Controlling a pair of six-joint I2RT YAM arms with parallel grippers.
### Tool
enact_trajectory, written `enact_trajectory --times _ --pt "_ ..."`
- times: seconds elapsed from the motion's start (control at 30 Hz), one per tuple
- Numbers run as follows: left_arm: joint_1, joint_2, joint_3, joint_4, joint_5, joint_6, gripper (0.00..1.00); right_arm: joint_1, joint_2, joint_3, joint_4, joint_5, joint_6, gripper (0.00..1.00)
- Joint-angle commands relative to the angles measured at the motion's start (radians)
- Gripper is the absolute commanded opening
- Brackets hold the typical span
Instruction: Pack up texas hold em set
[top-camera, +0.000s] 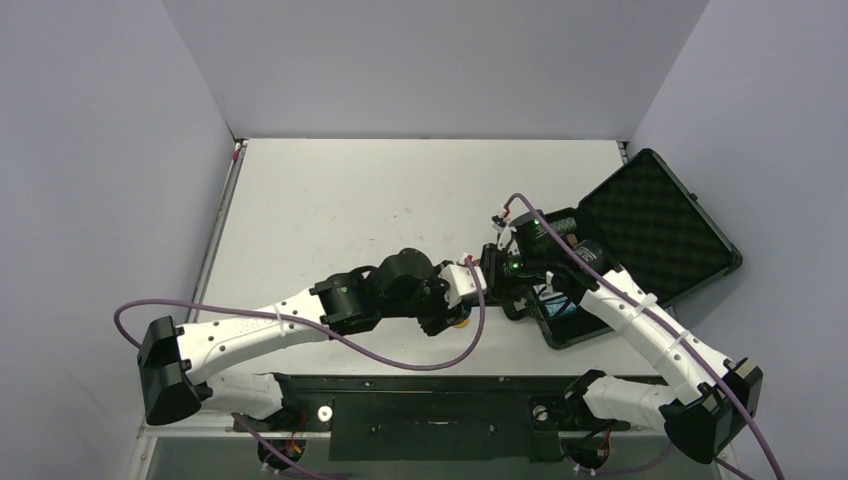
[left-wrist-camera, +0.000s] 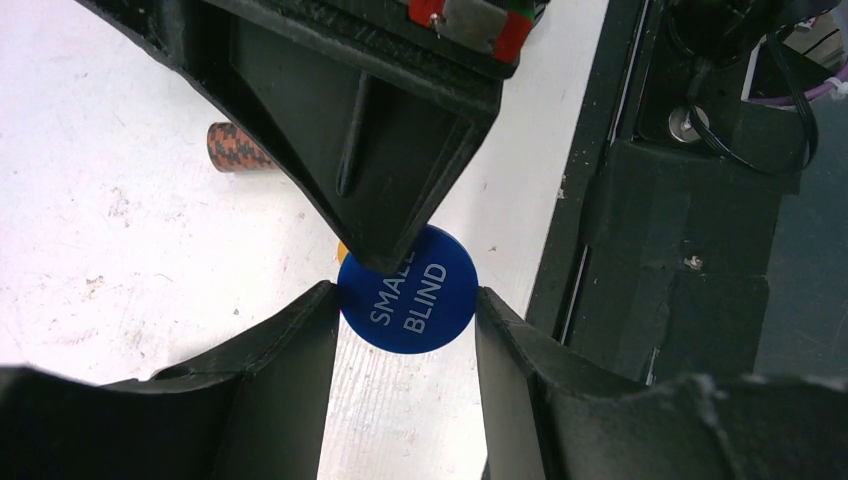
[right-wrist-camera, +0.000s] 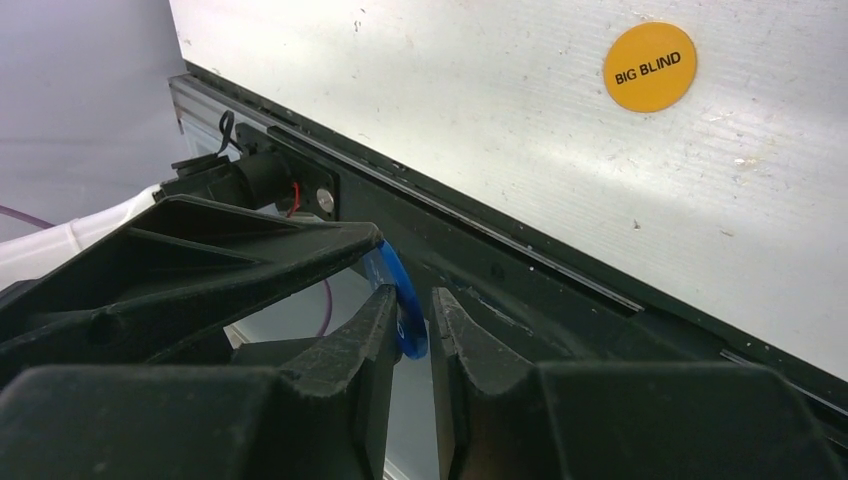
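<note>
A blue disc (left-wrist-camera: 408, 290) marked SMALL BLIND hangs above the table near its front edge. My left gripper (left-wrist-camera: 405, 312) is shut on it, fingertips pressing its two opposite edges. My right gripper (right-wrist-camera: 412, 310) comes in from the other side and is shut across the disc's (right-wrist-camera: 405, 305) flat faces, seen edge-on in the right wrist view. The two grippers meet at the table's middle front (top-camera: 485, 282). A yellow disc (right-wrist-camera: 649, 67) marked BIG BLIND lies flat on the table below them. The black foam-lined case (top-camera: 655, 215) lies open at the right.
A red-and-black patterned chip stack (left-wrist-camera: 240, 148) lies on its side on the table beyond the left gripper. The black rail (left-wrist-camera: 640, 260) along the table's front edge runs close beside the grippers. Purple cables (top-camera: 400, 355) trail from both arms.
</note>
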Motion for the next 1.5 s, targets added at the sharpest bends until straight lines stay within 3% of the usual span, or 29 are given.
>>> enact_trajectory --times 0.0,0.2,0.37,0.7,0.87,1.0,1.1,1.2,1.3,1.47 --pt "-0.005 0.010 0.068 0.056 -0.016 0.004 0.26 0.007 0.009 0.039 -0.013 -0.019 -0.033 0.16" --pt "-0.008 0.022 0.074 0.066 -0.020 0.002 0.26 0.007 0.015 0.042 -0.007 -0.037 -0.045 0.14" --pt "-0.009 0.033 0.084 0.066 -0.038 -0.001 0.28 0.002 0.013 0.046 -0.010 -0.046 -0.057 0.00" --pt "-0.014 0.016 0.091 0.053 -0.123 -0.001 0.66 -0.028 -0.006 0.051 -0.032 -0.049 -0.082 0.00" --pt "-0.015 -0.064 0.024 0.062 -0.187 -0.031 0.76 -0.067 -0.027 0.051 -0.055 -0.041 -0.096 0.00" --pt "-0.012 -0.199 -0.083 0.100 -0.347 -0.105 0.82 -0.134 -0.053 0.046 -0.072 -0.030 -0.109 0.00" --pt "0.001 -0.287 -0.189 0.121 -0.570 -0.166 0.91 -0.194 -0.072 0.044 -0.086 -0.020 -0.121 0.00" --pt "0.057 -0.399 -0.275 0.142 -0.700 -0.205 1.00 -0.239 -0.084 0.050 -0.109 0.031 -0.133 0.00" --pt "0.163 -0.497 -0.390 0.159 -0.772 -0.249 0.97 -0.281 -0.110 0.046 -0.135 0.100 -0.131 0.00" --pt "0.448 -0.669 -0.566 0.200 -0.674 -0.285 0.99 -0.413 -0.161 0.017 -0.143 0.144 -0.116 0.00"
